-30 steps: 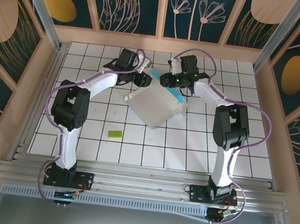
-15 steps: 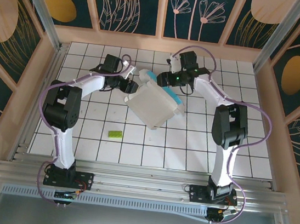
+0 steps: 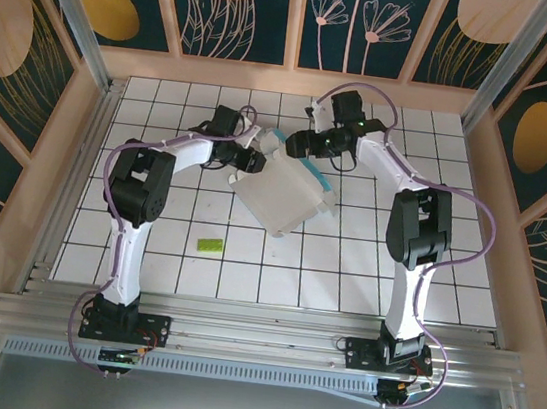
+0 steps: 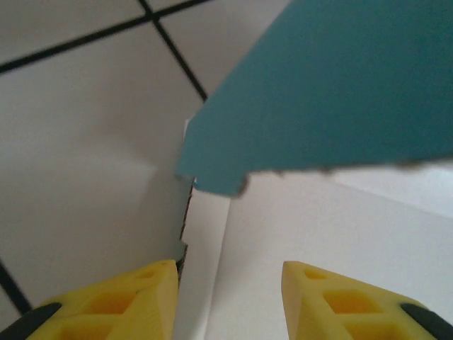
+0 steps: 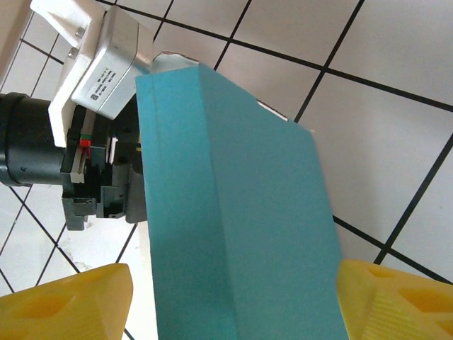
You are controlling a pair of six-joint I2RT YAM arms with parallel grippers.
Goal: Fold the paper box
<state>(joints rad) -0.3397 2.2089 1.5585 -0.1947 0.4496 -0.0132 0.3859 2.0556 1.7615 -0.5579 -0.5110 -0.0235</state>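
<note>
Box point(image 3: 280, 193): thin card, whitish face up, skewed on the tiled worktop point(image 3: 345, 274) at mid-depth, partly formed.

1. Green piece point(image 3: 210, 245): loose, nearer the arm bases, well apart from the box, untouched.
2. Box body: white panels lying low. It has shifted little over the last second.
3. Left hand point(image 3: 251, 158): at the box's far-left corner. It has come back in against the card after standing a little off to the left. Its yellow fingers point(image 4: 127, 297) stand apart, astride a white panel's edge, pinching nothing that can be seen.
4. Blue flap point(image 5: 233, 198): raised along the far edge, creased lengthwise, leaning over the white interior.
5. Right hand point(image 3: 294, 145): just behind that flap. Its fingers have spread wide in the last second and stand parted either side of the blue card, no longer squeezing it.

Judgement: the far flap looks just released. It stands by its crease alone and may spring back, so the left hand probably has to steady or tuck the corner next. Folding is only partly done.
</note>
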